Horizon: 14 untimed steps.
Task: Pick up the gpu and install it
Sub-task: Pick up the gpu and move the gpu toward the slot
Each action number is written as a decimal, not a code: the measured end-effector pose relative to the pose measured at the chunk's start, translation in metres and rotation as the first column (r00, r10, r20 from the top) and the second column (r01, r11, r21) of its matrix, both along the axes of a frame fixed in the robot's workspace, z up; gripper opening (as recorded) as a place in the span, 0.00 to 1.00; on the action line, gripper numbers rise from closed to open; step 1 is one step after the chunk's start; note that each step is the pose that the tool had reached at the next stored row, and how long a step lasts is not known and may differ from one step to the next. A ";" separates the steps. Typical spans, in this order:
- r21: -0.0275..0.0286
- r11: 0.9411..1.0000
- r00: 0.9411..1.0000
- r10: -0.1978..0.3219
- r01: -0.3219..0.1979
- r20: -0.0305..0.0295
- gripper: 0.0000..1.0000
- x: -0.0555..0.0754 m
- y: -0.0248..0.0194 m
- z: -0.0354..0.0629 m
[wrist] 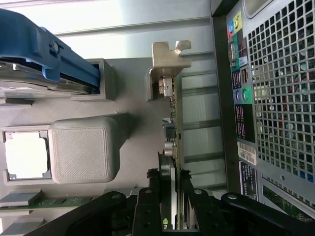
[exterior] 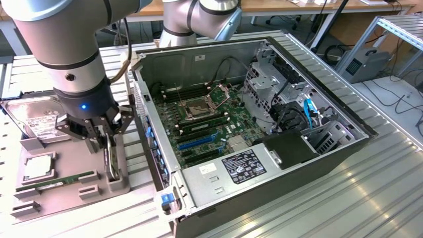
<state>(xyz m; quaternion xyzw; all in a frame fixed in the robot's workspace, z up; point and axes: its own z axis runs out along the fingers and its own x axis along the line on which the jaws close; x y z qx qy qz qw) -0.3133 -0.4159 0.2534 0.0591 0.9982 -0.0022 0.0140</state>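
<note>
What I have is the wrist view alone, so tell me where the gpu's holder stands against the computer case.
Observer: The grey holder sits at the exterior view's left of the case, close beside its wall.
Operator: Give me the state of the case.
Observer: It lies on its side with the panel off, and the motherboard faces up in the open.
Operator: Report whether the card is out of the holder.
Observer: No. The gpu stands on edge and its lower edge looks seated in the holder's slot, with the gripper down over its top edge.
</note>
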 end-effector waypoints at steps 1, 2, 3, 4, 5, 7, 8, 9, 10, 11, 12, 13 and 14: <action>0.000 1.000 1.000 0.000 0.000 0.000 0.27 0.000 0.0000 0.0006; 0.000 1.000 1.000 0.000 0.000 0.000 0.27 0.000 0.0000 0.0010; 0.000 1.000 1.000 0.000 0.000 0.000 0.27 0.000 0.0000 0.0016; 0.000 1.000 1.000 0.000 0.000 0.000 0.27 0.000 0.0000 0.0020; 0.000 1.000 1.000 0.000 0.000 0.000 0.27 0.000 0.0000 0.0026; 0.000 1.000 1.000 0.000 0.000 0.000 0.27 0.000 0.0000 0.0038; 0.000 1.000 1.000 0.000 0.000 0.000 0.27 0.000 0.0000 0.0045; 0.000 1.000 1.000 0.000 0.000 0.000 0.27 0.000 0.0000 0.0054; 0.000 1.000 1.000 0.000 0.000 0.000 0.27 0.000 0.0000 0.0060; 0.000 1.000 1.000 0.000 0.000 0.000 0.27 0.000 0.0000 0.0065; 0.000 1.000 1.000 0.000 0.000 0.000 0.27 0.000 0.0000 0.0070; 0.000 1.000 1.000 0.000 0.000 0.000 0.27 0.000 0.0000 0.0076; 0.000 1.000 1.000 0.000 0.000 0.000 0.27 0.000 0.0000 0.0086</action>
